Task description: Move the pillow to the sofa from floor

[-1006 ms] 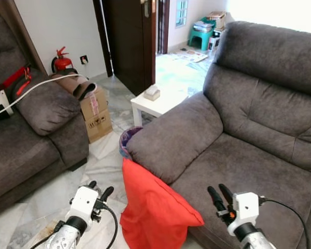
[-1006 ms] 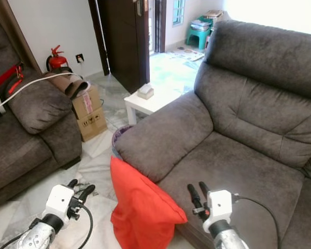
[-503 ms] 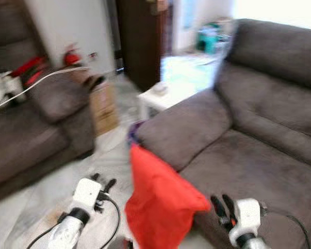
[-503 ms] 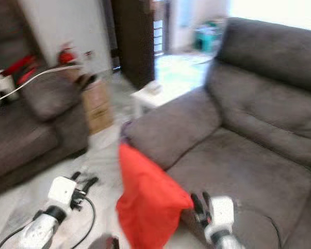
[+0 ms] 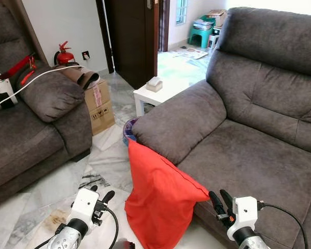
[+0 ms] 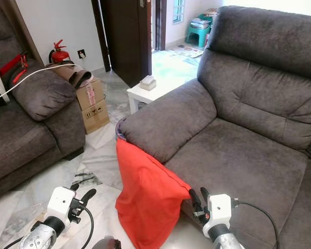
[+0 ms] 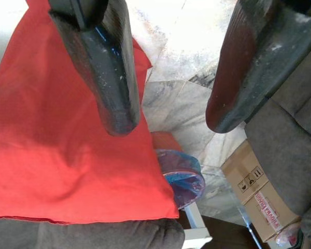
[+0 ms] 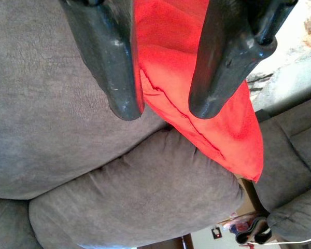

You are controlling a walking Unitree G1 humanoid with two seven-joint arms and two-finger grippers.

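Note:
A red pillow (image 5: 158,197) stands on the marble floor, leaning against the front of the grey sofa (image 5: 249,155) just below its left armrest (image 5: 179,122). My left gripper (image 5: 101,196) hovers low over the floor to the left of the pillow, open and holding nothing. My right gripper (image 5: 218,199) is open too, at the sofa seat's front edge beside the pillow's right corner. The left wrist view looks past its fingers (image 7: 111,72) at the pillow (image 7: 57,150). In the right wrist view the pillow (image 8: 197,98) lies against the sofa seat (image 8: 46,129).
A second grey sofa (image 5: 31,129) stands on the left with a white cable over its arm. Between the sofas are a cardboard box (image 5: 98,109), a small white table (image 5: 155,96) and a bin (image 5: 129,132). A dark door (image 5: 135,36) and a fire extinguisher (image 5: 64,54) stand behind.
The camera has pulled back a little and the blur has cleared, so the pillow now sits higher and fuller in view. Both grippers stay open near it.

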